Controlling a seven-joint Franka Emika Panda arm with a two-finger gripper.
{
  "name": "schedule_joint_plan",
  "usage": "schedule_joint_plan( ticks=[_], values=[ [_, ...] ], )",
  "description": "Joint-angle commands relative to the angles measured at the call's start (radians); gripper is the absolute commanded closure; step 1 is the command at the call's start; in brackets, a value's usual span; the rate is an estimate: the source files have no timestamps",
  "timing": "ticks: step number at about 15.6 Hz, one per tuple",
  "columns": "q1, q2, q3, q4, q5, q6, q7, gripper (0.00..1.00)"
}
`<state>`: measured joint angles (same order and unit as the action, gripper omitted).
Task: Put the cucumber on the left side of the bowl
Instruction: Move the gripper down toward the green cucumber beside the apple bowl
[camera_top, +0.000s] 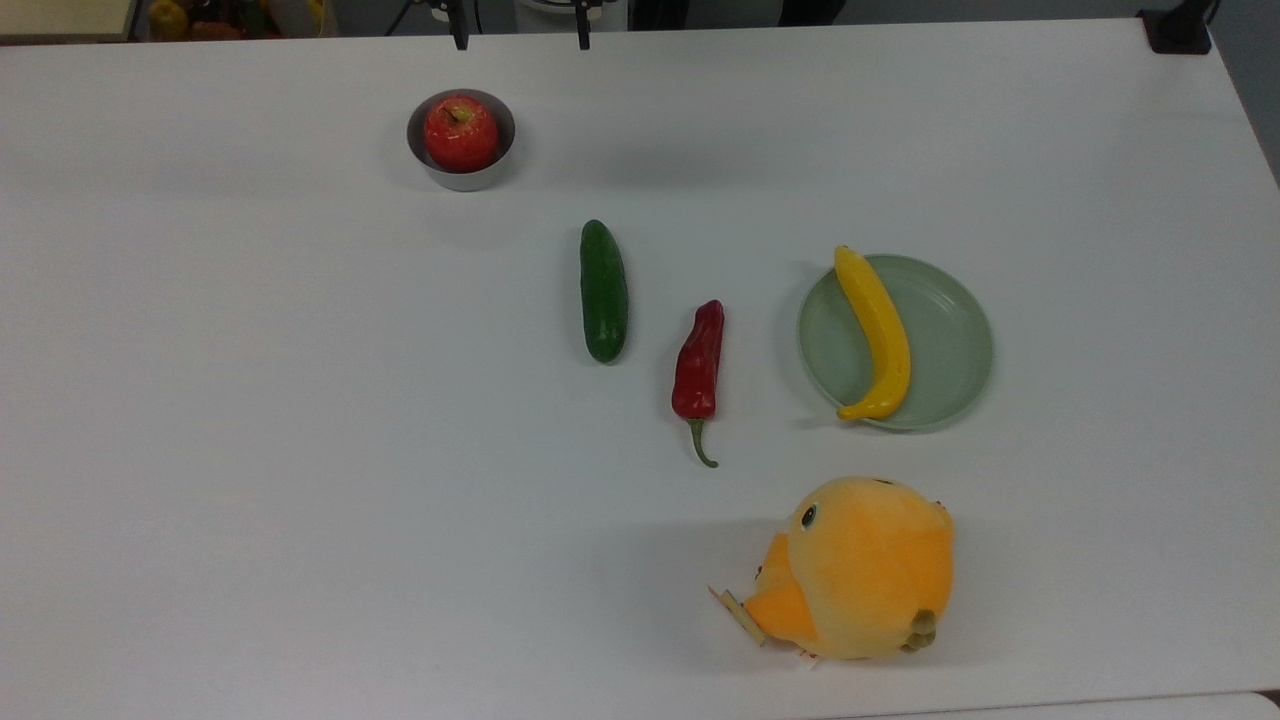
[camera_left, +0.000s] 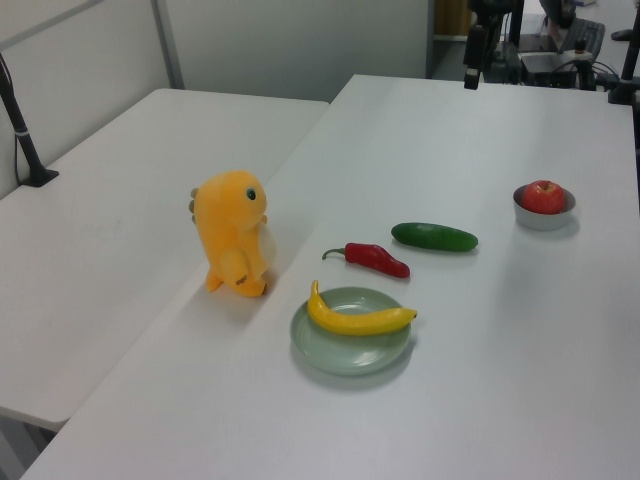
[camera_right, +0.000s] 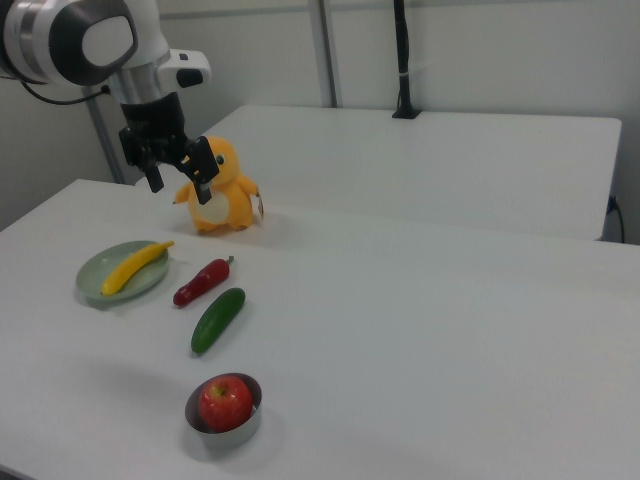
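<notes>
On the broad white desk (camera_top: 250, 450) we see the plump orange plush toy (camera_top: 855, 570), the flat pale green plate (camera_top: 955, 340) with its yellow banana (camera_top: 875, 330), the smooth dark green cucumber (camera_top: 604, 290), the red chili pepper (camera_top: 698, 362) just beside it, and the small grey metal bowl (camera_top: 462, 178) holding a red apple (camera_top: 461, 133). Our hand (camera_right: 178, 172) hangs high with fingers spread and nothing between them — well apart from the cucumber, which lies flat between bowl and chili. We judge the reach not yet begun; we should descend over the cucumber's middle, fingers across its narrow width, clear of the chili.
</notes>
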<state>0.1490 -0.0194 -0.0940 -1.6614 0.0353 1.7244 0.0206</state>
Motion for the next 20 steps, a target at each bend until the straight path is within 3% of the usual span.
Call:
schedule_joint_plan(
  ticks=[1,9,15,20],
  values=[
    [0.004,-0.005,-0.003,-0.012,0.02,0.014,-0.024,0.0],
    [0.011,0.007,0.01,-0.06,0.008,0.007,-0.056,0.0],
    [0.012,0.108,0.028,-0.058,0.008,0.026,-0.056,0.0],
    [0.012,0.194,0.04,-0.098,0.009,0.159,-0.076,0.0]
  ],
)
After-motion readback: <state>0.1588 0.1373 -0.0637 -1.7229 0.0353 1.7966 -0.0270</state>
